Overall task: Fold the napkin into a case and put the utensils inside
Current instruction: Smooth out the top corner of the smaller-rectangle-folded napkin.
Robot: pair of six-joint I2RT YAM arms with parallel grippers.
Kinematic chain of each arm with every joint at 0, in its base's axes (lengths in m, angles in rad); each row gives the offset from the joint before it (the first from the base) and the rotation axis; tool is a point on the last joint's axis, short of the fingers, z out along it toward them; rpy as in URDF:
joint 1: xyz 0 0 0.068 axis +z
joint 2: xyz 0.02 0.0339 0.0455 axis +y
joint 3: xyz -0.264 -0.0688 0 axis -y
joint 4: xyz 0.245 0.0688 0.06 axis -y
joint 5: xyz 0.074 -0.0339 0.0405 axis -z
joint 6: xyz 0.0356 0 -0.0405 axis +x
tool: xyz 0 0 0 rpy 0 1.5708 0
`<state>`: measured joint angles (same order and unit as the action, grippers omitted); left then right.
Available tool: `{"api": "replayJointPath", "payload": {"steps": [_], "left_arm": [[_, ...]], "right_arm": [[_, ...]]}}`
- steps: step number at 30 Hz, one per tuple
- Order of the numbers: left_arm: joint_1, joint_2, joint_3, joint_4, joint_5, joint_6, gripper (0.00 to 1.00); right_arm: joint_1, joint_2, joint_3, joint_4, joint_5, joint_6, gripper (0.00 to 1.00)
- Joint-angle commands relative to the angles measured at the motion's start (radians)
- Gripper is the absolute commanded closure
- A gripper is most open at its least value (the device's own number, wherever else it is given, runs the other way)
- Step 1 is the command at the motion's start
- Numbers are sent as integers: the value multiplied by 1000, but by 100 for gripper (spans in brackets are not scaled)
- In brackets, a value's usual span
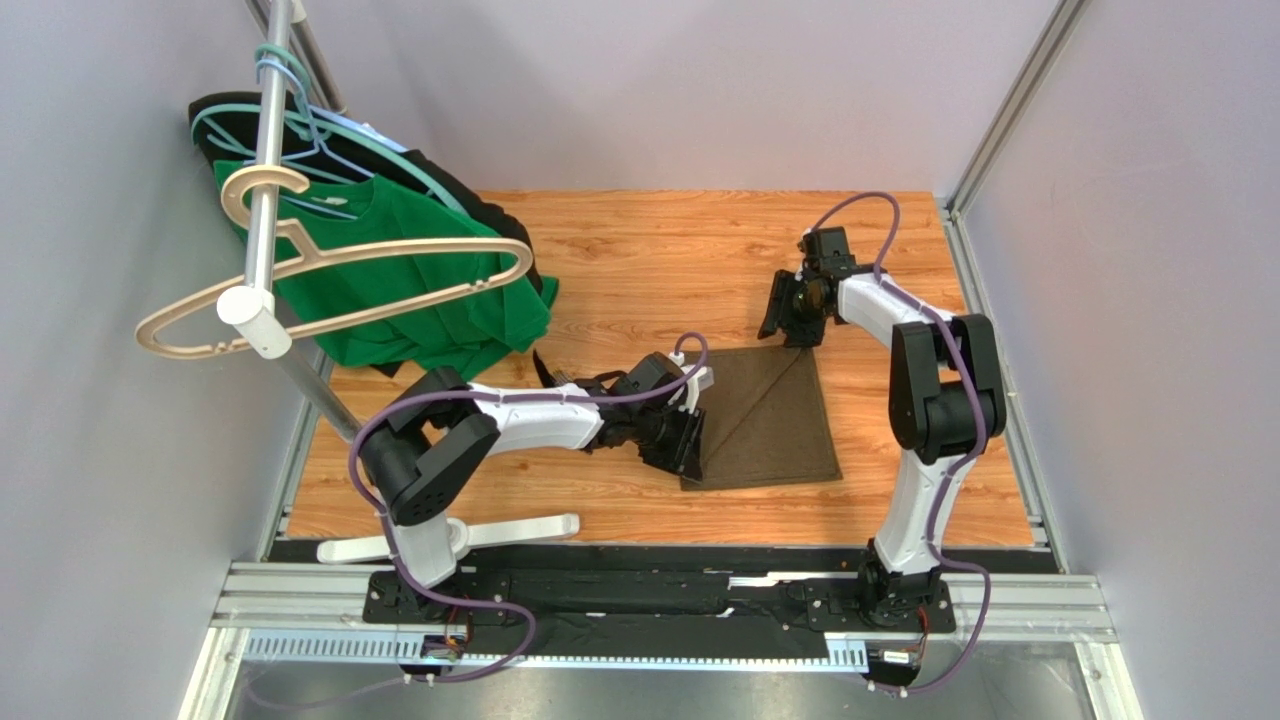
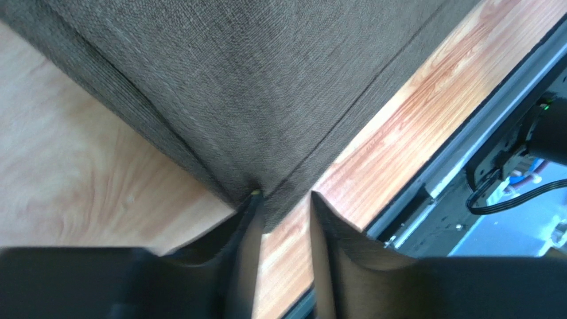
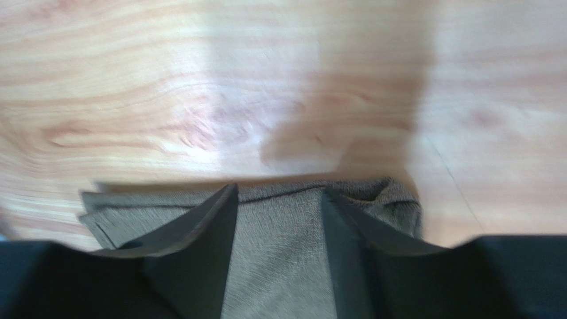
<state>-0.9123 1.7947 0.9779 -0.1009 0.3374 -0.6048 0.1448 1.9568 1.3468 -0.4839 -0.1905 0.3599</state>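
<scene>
Near edge: the left gripper (image 2: 286, 194) is released, jaws parted, at the near-left corner of the napkin (image 1: 769, 413). The corner touches one fingertip but is not pinched.

The napkin lies flat on the bench (image 1: 646, 248), folded, with one diagonal crease showing.

Far corner: the right gripper (image 3: 278, 194) is released, jaws astride the folded edge.

Judgement: folding is partly done. No case is formed yet. The utensils are still beside and under the left arm, so insertion remains.
</scene>
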Motion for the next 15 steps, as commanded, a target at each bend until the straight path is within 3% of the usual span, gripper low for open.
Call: {"api": "replayJointPath", "payload": {"steps": [1, 3, 8, 11, 12, 14, 15], "left_arm": [[1, -121, 70, -169, -92, 31, 53], [15, -184, 115, -216, -156, 46, 46], [90, -219, 162, -229, -219, -35, 41], [113, -228, 169, -182, -271, -91, 43], [113, -227, 171, -166, -282, -101, 44], [113, -213, 176, -137, -320, -121, 47], [113, -210, 176, -126, -330, -125, 49]], "right_arm": [[77, -197, 6, -160, 187, -41, 34], [113, -269, -61, -212, 247, -33, 16], [246, -536, -282, -156, 247, 24, 14], [303, -579, -418, -26, 134, 97, 23], [309, -576, -469, 2, 82, 143, 35], [329, -569, -515, 112, 10, 189, 45], [334, -556, -541, 145, -47, 206, 55]]}}
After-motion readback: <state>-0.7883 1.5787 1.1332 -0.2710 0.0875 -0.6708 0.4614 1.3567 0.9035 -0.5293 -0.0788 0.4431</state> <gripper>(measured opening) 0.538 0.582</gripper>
